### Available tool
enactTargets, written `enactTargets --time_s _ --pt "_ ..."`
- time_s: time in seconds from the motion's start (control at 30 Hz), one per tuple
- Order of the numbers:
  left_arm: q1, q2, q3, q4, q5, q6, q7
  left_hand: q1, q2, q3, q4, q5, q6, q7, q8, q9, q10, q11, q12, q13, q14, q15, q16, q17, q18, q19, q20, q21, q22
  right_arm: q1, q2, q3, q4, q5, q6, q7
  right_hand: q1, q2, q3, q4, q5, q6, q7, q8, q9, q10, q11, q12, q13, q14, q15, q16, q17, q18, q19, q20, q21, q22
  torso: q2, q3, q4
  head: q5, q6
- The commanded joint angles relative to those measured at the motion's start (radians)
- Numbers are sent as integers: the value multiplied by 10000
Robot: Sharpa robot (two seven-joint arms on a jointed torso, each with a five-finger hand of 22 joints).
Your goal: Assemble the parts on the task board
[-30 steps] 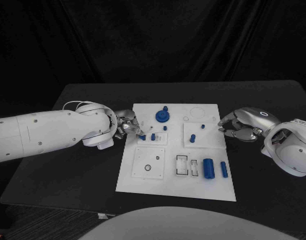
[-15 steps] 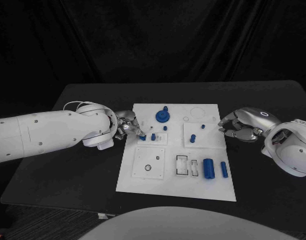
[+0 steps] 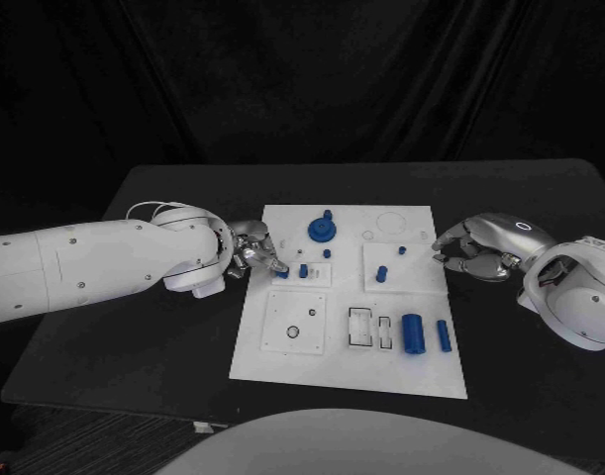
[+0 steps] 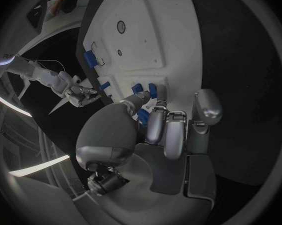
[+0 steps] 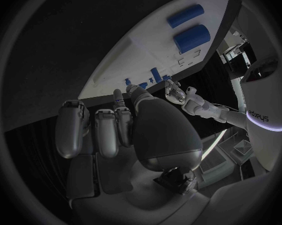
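The white task board (image 3: 345, 297) is laid flat in the middle of the black bench (image 3: 131, 346). Some blue parts are already stood up in it: a round blue piece with a peg (image 3: 322, 229) near the far edge, and a few small pegs (image 3: 304, 270) in the little square plates. Two blue rods, a thick one (image 3: 412, 333) and a thin one (image 3: 444, 335), are still laid loose on the board near its right side, beside two open slots. So the job is judged to be partly done, with these rods left to be put in.

The left robot hand (image 3: 255, 253) is held at the board's left edge, with its fingers (image 4: 168, 132) bent close to the small pegs. Whether a peg is pinched cannot be told. The right robot hand (image 3: 470, 253) is kept just off the board's right edge, fingers curled in, with nothing held.
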Motion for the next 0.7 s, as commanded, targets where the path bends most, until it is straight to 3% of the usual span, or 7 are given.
enactTargets --time_s 0.03,0.13,0.3,0.7 --pt "-24 18 -7 29 10 57 226 208 43 71 -136 125 27 -64 30 15 -26 -33 -19 755 116 -20 -53 1386 167 -33 -28 -44 1193 -26 -5 5 -1 -20 -85 -153 31 -73 66 -11 57 -6 -3 -31 -13 -73 -15 -39 -148 738 -8 -50 710 182 22 56 -54 1870 8 -1 8 3 -2" --pt "-27 16 -7 31 10 -31 335 335 -7 272 -280 497 47 -62 98 61 -3 -40 -17 759 124 -29 -50 1391 163 -10 -43 -32 1199 -27 -6 5 0 -20 -97 -152 31 -73 66 -11 57 -6 -3 -31 -13 -73 -15 -39 -148 738 -8 -50 710 182 22 56 -54 1870 8 -2 6 -1 -2" --pt "-33 11 -7 37 10 -263 537 400 -46 463 -394 812 91 -67 186 125 27 -51 -8 770 147 -43 -38 1418 156 15 -53 -7 1209 -28 -11 5 1 -20 -110 -151 3 -91 134 -26 67 -21 -2 -59 -42 -85 -18 -57 -171 738 -13 -51 710 183 20 52 -64 1868 7 -2 8 -9 -2" --pt "-41 -108 -7 238 10 -1164 857 451 -108 601 -509 962 125 -72 265 187 52 -62 -1 775 158 -55 -33 1428 149 45 -64 31 1221 -30 -46 5 13 104 -145 -165 3 -91 134 -26 67 -21 -2 -59 -42 -85 -18 -57 -171 738 -13 -51 710 183 20 52 -64 1868 -10 3 7 -61 -2"
